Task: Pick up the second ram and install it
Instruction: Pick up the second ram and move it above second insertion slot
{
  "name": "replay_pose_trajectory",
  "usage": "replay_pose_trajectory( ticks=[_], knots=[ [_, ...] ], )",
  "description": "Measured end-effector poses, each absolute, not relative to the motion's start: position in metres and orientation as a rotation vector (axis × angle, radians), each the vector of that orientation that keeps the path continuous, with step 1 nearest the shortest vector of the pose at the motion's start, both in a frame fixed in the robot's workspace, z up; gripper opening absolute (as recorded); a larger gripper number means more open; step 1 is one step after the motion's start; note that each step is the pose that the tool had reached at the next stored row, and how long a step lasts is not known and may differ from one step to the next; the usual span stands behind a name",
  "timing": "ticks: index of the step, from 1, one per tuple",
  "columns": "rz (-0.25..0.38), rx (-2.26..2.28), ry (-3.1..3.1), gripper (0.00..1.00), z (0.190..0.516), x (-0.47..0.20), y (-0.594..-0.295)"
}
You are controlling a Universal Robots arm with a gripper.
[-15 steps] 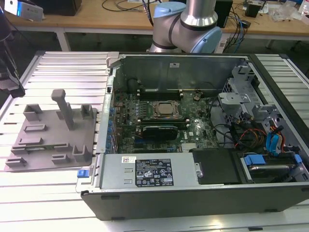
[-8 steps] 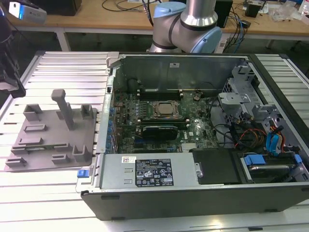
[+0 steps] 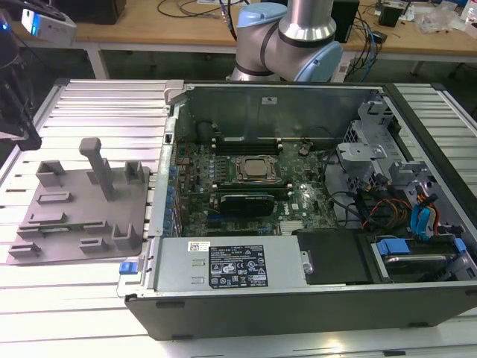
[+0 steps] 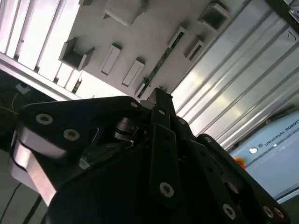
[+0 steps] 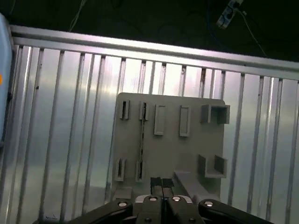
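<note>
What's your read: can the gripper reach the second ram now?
Probably yes: the second ram stands uncovered in the grey tray, nothing over it; the gripper, shut, hangs beside its line.

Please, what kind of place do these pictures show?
Probably a robotics lab or test workshop for computer assembly. An open computer case with its motherboard lies on a slatted metal table, a grey parts tray sits beside it, and a wooden workbench with cables stands behind the robot arm.
</note>
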State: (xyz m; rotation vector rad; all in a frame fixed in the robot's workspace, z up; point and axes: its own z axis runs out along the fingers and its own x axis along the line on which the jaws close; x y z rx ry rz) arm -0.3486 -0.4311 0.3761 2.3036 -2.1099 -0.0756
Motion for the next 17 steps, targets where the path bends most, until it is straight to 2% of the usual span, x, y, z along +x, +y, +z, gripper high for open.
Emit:
replay_pose_trajectory(
  ticks=[17],
  knots=[
    [-0.077, 2.203, -2.218, 0.08, 0.374, -0.3491, -0.4311]
  ],
)
